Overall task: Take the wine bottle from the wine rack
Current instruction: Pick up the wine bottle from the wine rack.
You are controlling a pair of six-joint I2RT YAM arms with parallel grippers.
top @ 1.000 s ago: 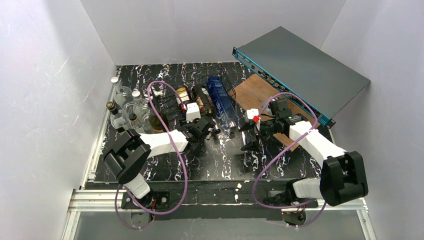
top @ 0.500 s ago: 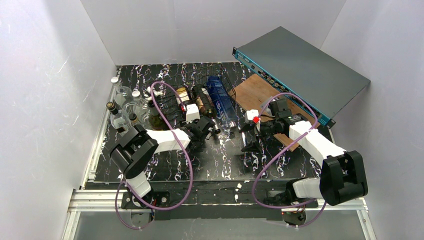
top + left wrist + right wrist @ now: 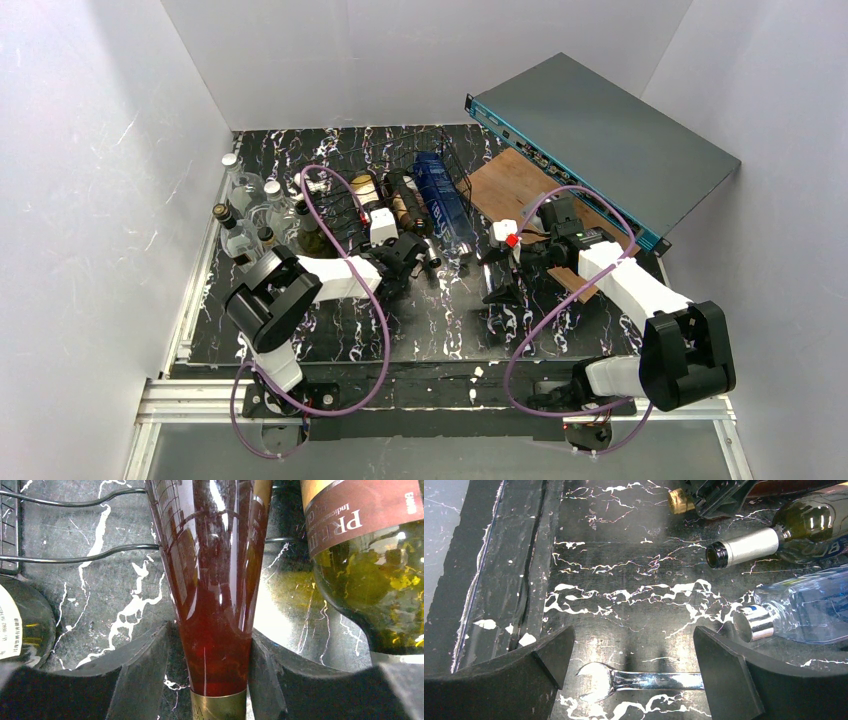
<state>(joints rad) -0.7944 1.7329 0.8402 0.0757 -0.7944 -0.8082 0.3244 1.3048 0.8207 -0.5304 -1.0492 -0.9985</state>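
Observation:
The wine bottle (image 3: 215, 605), red with a gold foil collar, lies on the black wire wine rack (image 3: 75, 558), neck toward me. My left gripper (image 3: 212, 635) straddles its neck. The right finger touches the glass, while a thin gap shows beside the left finger (image 3: 145, 665). From above, the left gripper (image 3: 418, 258) sits at the rack's (image 3: 340, 205) near edge. A green bottle (image 3: 380, 580) with a maroon label lies beside the wine bottle. My right gripper (image 3: 634, 635) hangs open over a wrench (image 3: 639, 680), holding nothing.
A blue clear bottle (image 3: 804, 615) and the white-foiled neck (image 3: 744, 550) of the green bottle point at the right gripper. Several upright bottles (image 3: 245, 215) stand at the left wall. A grey box with a teal edge (image 3: 600, 140) leans over a wooden board (image 3: 510, 180) at the back right.
The left gripper's fingers have narrowed around the wine bottle's neck, and the left arm's elbow has shifted right. The right arm has not moved.

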